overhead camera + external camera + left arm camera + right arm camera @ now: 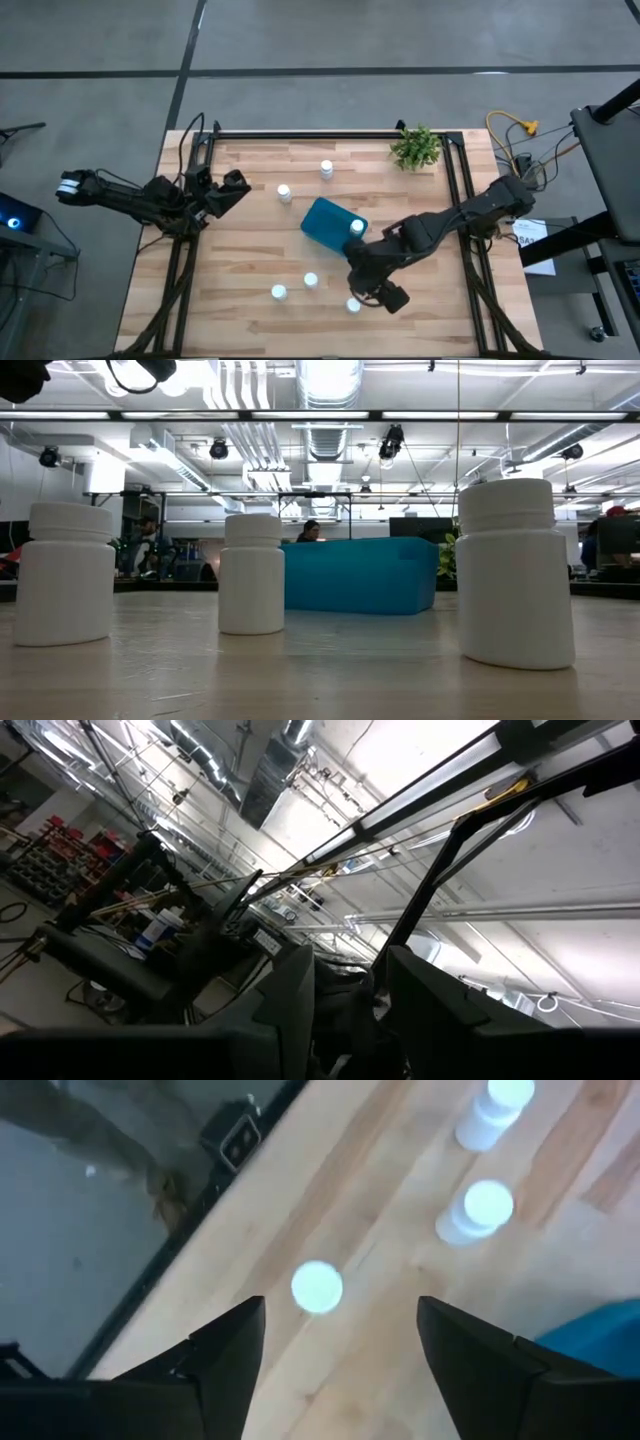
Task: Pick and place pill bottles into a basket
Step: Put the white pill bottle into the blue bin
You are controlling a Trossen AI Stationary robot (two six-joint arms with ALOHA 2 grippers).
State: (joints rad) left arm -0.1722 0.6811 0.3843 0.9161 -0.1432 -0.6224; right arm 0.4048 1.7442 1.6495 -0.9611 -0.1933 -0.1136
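Pill bottle (317, 1287) upright on table, below right jaws (spread), untouched

My left tool (350, 1010) points up at the ceiling, not at the desk. Both dark fingers (285, 1010) sit at the frame bottom with a narrow gap between them and nothing in it. Past them: bright ceiling light strips (420, 790), a metal duct (270, 770), dark frame bars (440, 870) crossing diagonally, a yellow cable (505, 790). Off to one side a cluttered workstation (150, 935) with dark equipment and a white-and-blue container (160, 928).
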